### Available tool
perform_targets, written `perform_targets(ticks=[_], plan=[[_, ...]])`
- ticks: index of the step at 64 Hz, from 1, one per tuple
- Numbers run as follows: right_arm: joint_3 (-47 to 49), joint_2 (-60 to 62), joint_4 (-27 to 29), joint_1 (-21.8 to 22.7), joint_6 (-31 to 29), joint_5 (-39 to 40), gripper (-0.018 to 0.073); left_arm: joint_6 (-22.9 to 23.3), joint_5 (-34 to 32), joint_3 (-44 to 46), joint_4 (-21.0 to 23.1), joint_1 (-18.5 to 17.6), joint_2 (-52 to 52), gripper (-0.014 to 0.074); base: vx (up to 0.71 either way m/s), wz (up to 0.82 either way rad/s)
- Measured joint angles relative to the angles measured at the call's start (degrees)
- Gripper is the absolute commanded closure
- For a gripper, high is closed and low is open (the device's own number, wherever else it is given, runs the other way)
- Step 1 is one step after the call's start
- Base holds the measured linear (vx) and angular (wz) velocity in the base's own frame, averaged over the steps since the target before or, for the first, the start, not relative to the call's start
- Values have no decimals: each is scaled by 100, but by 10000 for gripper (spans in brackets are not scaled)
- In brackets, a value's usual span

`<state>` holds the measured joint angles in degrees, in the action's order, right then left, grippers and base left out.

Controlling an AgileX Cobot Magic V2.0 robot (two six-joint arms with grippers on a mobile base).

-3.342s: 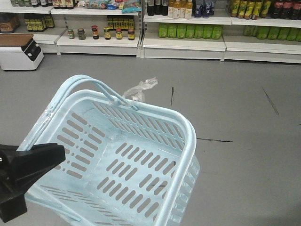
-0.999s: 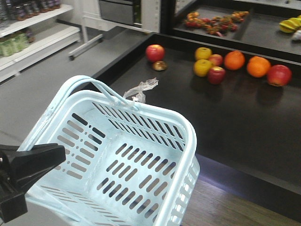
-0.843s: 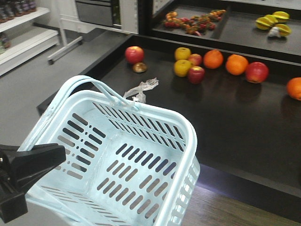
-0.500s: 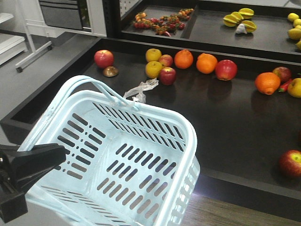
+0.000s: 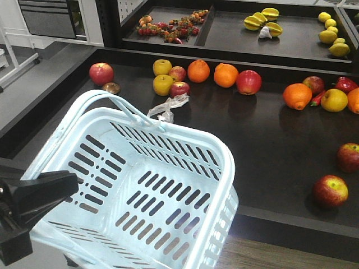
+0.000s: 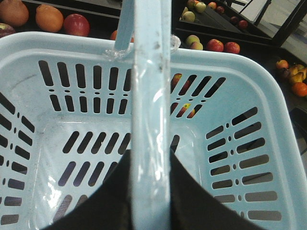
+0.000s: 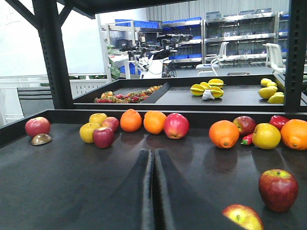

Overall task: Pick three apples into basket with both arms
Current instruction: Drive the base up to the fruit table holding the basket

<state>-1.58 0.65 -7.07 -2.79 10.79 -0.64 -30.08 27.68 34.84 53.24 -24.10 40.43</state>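
basket (image 5: pixel 226 163) seemingly gripped, more apples (image 5: pixel 330 190) in view

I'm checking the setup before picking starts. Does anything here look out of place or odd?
A crumpled scrap of clear plastic clings to the far rim of the basket, like leftover wrapping. On the black counter, a small brown dome-shaped item sits beside a red apple, unlike the fruit around it. Nothing looks spilled or damaged.
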Motion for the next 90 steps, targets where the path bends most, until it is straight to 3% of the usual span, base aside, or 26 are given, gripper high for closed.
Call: perform_targets(ticks=[90], plan=[[0,0,0,0,0,0,564,0,0,0,0,0,0,603,10,-16]])
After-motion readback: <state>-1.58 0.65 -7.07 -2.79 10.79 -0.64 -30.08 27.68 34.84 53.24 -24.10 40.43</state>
